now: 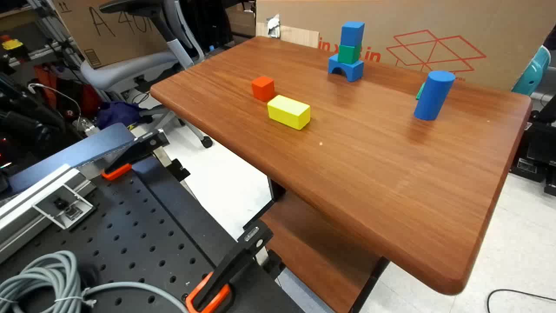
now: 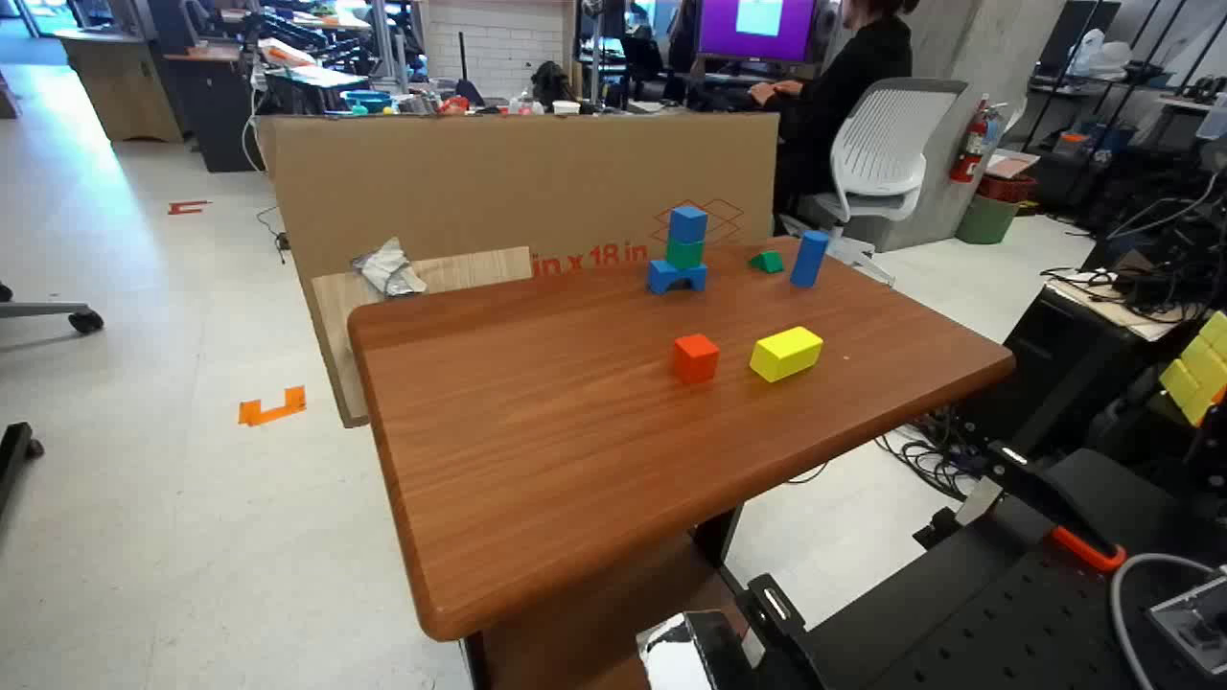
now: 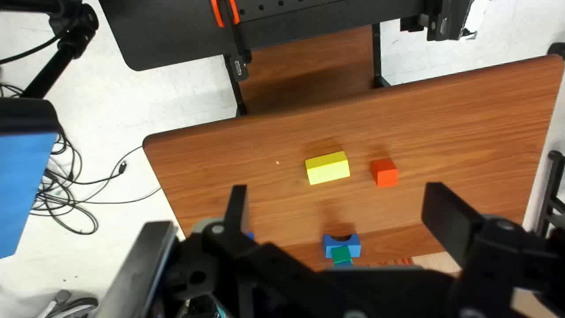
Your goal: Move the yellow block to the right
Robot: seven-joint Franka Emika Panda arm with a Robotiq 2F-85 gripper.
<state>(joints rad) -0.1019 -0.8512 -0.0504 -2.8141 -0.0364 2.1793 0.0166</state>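
In the wrist view, the gripper (image 3: 337,201) is observed in the lower part of the frame, its fingers (image 3: 449,221) set wide apart. The yellow block (image 3: 328,168) is found on the table (image 3: 476,132) near mid-frame, with the red cube (image 3: 385,173) noted to its right

We read "in x 18 in", red print (image 2: 590,261) on the big cardboard panel (image 2: 479,187), in an exterior view. In an exterior view, a block stack (image 1: 350,53) covers the middle; we get "in x" and "in", plus a red line drawing (image 1: 435,50) alongside. We see "A 40" in black handwriting (image 1: 119,21) on a cardboard box (image 1: 82,37), last strokes unclear. Wrist view: red letters (image 3: 402,261), too small for us to read.
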